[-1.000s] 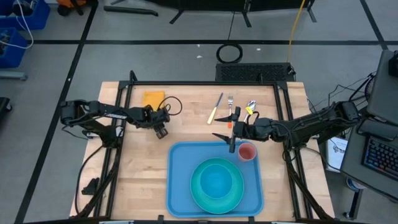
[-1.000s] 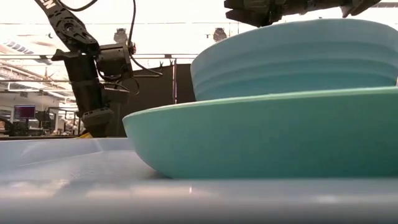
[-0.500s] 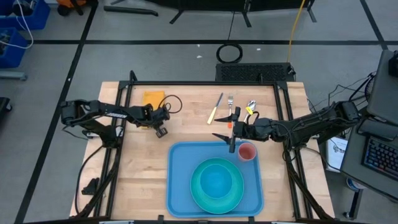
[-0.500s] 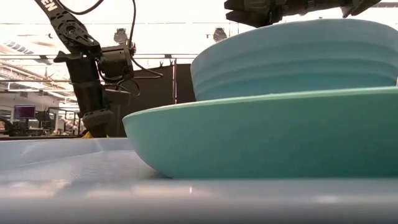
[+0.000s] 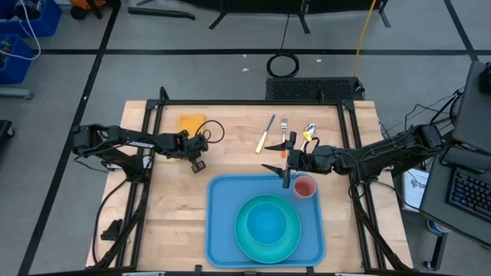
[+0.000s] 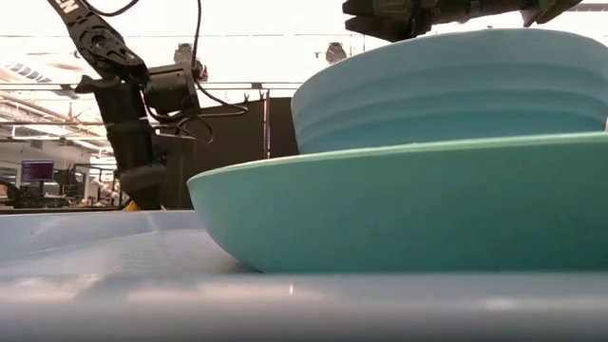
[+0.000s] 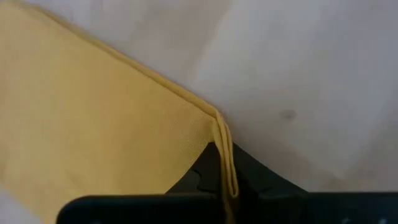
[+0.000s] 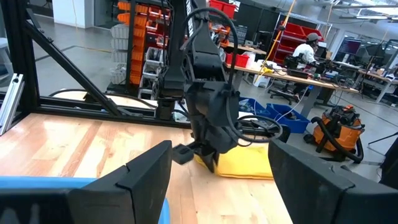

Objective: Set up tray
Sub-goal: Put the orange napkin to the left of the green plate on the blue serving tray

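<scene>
The orange-yellow napkin (image 5: 190, 121) lies at the far left of the wooden table, also visible in the right wrist view (image 8: 249, 163). My left gripper (image 5: 190, 142) stands over its near edge, shut on it. The blue tray (image 5: 222, 222) lies at the near middle. It carries a turquoise plate (image 5: 267, 230) with a bowl (image 6: 446, 85) in it, and a red cup (image 5: 304, 186) in its far right corner. My right gripper (image 5: 285, 162) hangs open above the tray's far rim, left of the cup, holding nothing. My left gripper pinches a corner of the napkin (image 7: 216, 127) between its two fingers. Several folded layers show at the edge that runs down between the fingers. The fingers (image 8: 208, 155) come from above, pointing down. The rest of the napkin lies flat on the table.
A knife (image 5: 265, 134), a fork (image 5: 284, 126) and another yellow-handled piece (image 5: 309, 134) lie on the table beyond the tray. A black frame borders the table's far and side edges. Bare wood lies between the napkin and the tray.
My left gripper has shifted slightly toward the table's left edge, staying at the napkin, which lies where it was. My right gripper has kept still.
</scene>
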